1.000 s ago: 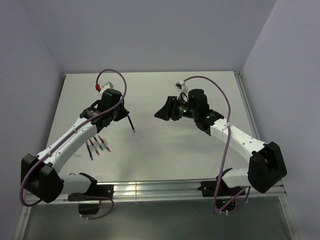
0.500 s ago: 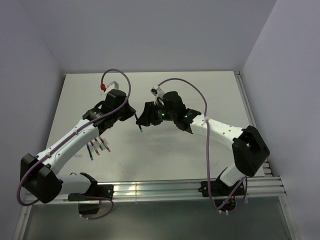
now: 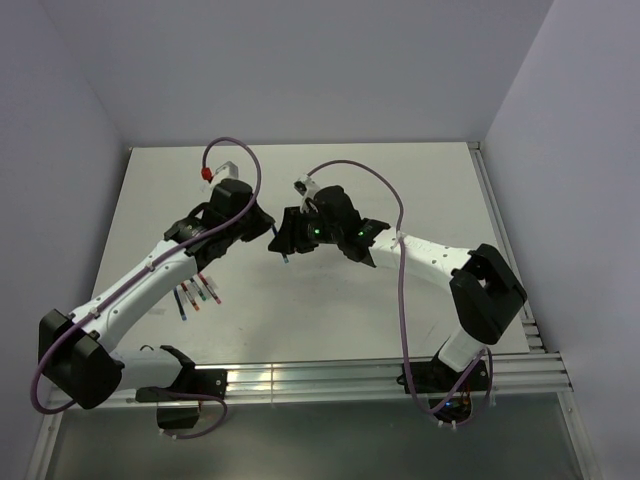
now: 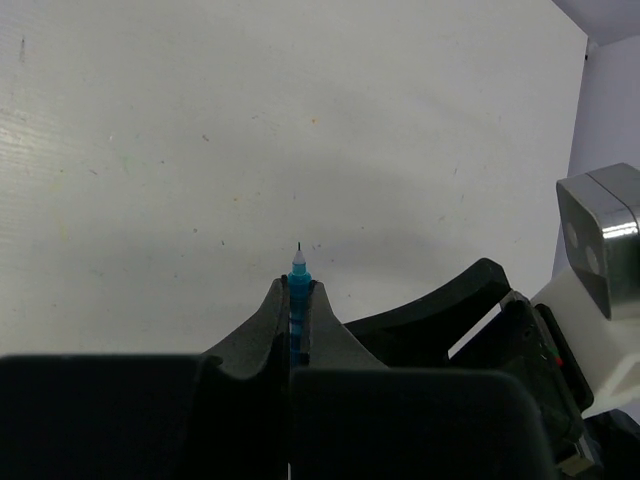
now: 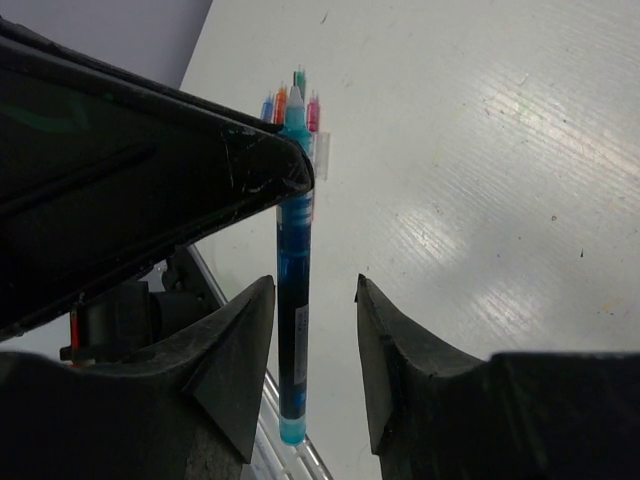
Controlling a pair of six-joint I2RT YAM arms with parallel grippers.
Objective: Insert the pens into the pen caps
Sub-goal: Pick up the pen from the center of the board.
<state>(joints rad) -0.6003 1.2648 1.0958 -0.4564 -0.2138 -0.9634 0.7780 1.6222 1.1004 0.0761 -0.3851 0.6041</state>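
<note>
My left gripper (image 3: 265,227) is shut on a blue pen (image 3: 283,252), which hangs down-right from it above the table. In the left wrist view the pen's (image 4: 297,272) fine dark tip pokes out past the closed fingertips (image 4: 277,300) of the left gripper (image 4: 297,288). My right gripper (image 3: 285,238) is open right beside the left one. In the right wrist view the blue pen (image 5: 294,330) stands between the open jaws of the right gripper (image 5: 313,290), close to the left finger (image 5: 240,330). Several more pens (image 3: 196,292) lie on the table; caps cannot be told apart from them.
The loose pens also show far off in the right wrist view (image 5: 290,100), behind the held pen. The left arm's link (image 3: 150,275) passes over the table beside them. The right gripper's black finger (image 4: 440,310) fills the lower right of the left wrist view. An aluminium rail (image 3: 300,378) runs along the near edge.
My right arm has swung left across the table, bringing its open jaws around the blue pen. The left gripper has shifted slightly right and up, still holding the pen.
</note>
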